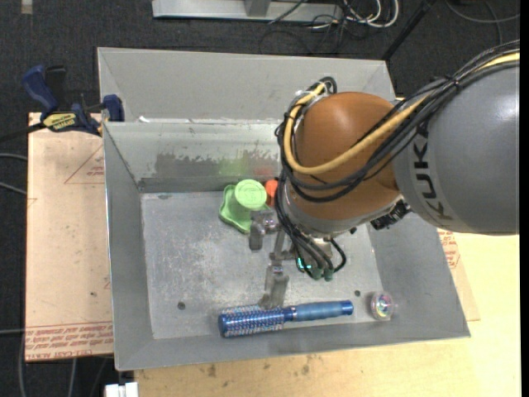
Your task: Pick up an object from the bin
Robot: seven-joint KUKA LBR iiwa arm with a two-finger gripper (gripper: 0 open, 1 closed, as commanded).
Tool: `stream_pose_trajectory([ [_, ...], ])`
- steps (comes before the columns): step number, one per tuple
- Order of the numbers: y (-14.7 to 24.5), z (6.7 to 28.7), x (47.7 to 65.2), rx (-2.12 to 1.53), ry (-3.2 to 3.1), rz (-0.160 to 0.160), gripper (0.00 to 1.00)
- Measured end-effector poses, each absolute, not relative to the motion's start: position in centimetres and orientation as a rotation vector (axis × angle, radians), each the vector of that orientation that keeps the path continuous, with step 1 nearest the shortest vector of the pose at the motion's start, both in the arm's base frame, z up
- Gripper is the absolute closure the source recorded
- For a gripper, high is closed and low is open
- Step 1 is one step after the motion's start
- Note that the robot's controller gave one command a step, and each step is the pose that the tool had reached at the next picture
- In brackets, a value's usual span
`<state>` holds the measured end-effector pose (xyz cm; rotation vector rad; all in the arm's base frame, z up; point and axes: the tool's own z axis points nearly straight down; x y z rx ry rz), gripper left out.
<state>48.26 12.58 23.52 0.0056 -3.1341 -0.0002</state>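
Note:
My gripper (pixel 267 260) hangs over the middle of the bin floor, open, with nothing between its fingers. One fingertip (pixel 258 233) stands just beside the lower right edge of a light green plastic piece with a round cap (pixel 240 203), near the back wall. The other fingertip (pixel 275 289) sits just above a blue hairbrush (pixel 283 316), which lies lengthwise along the front wall with its bristled head to the left. A small orange thing (pixel 270 190) peeks out right of the green piece, partly hidden by the arm.
A small shiny round thing (pixel 381 306) lies at the front right, just past the brush's handle end. The arm's orange dome and cables cover the back right of the bin. Bare floor spreads across the left half.

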Motion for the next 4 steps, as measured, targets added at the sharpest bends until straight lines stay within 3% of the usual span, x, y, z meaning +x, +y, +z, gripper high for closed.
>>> stream_pose_trajectory([
  [1,14.7,6.8,48.8,0.064,-3.142,-0.004,0.0],
  [2,10.5,7.6,48.3,0.029,-3.151,-0.002,0.0],
  [3,10.7,7.4,48.0,0.035,-3.14,-0.002,1.0],
  [4,11.4,20.4,48.4,0.087,-3.149,-0.004,1.0],
])
